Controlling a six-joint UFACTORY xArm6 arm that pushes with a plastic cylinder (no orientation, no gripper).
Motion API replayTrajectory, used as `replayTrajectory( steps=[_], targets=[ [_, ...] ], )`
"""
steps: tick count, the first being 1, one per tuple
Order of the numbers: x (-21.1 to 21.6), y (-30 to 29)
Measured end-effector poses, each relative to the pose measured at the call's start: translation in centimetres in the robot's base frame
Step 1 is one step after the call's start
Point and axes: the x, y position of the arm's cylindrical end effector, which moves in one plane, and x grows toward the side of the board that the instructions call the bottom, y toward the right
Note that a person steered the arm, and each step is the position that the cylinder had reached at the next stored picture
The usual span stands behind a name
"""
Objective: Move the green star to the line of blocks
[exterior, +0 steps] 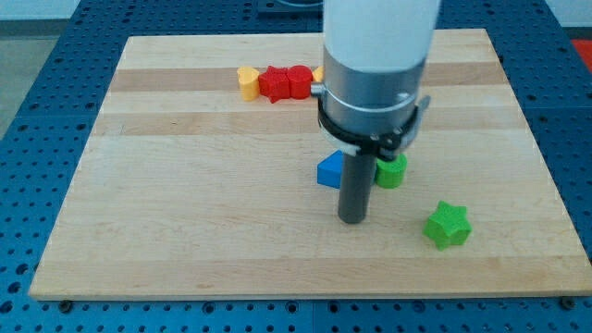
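Observation:
The green star [448,225] lies on the wooden board [185,185] at the lower right. My tip [352,219] rests on the board to the star's left, about a hundred pixels away and not touching it. A line of blocks runs along the view's top: a yellow heart-shaped block [247,81], a red block [274,84] and a second red block [298,81], with the line's right end hidden behind the arm. A blue block [330,170] and a green block [391,171] sit just above my tip, on either side of the rod.
The arm's wide white and grey body [375,65] covers the board's upper middle and hides what lies behind it. The board's right edge [541,176] is well away from the green star. A blue perforated table surrounds the board.

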Motion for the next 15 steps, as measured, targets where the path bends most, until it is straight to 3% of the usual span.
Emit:
replayTrajectory(
  steps=[2, 5, 10, 15],
  targets=[
    [3.5, 4.9],
    [3.7, 12.0],
    [-1.2, 12.0],
    [-3.2, 12.1]
  ],
)
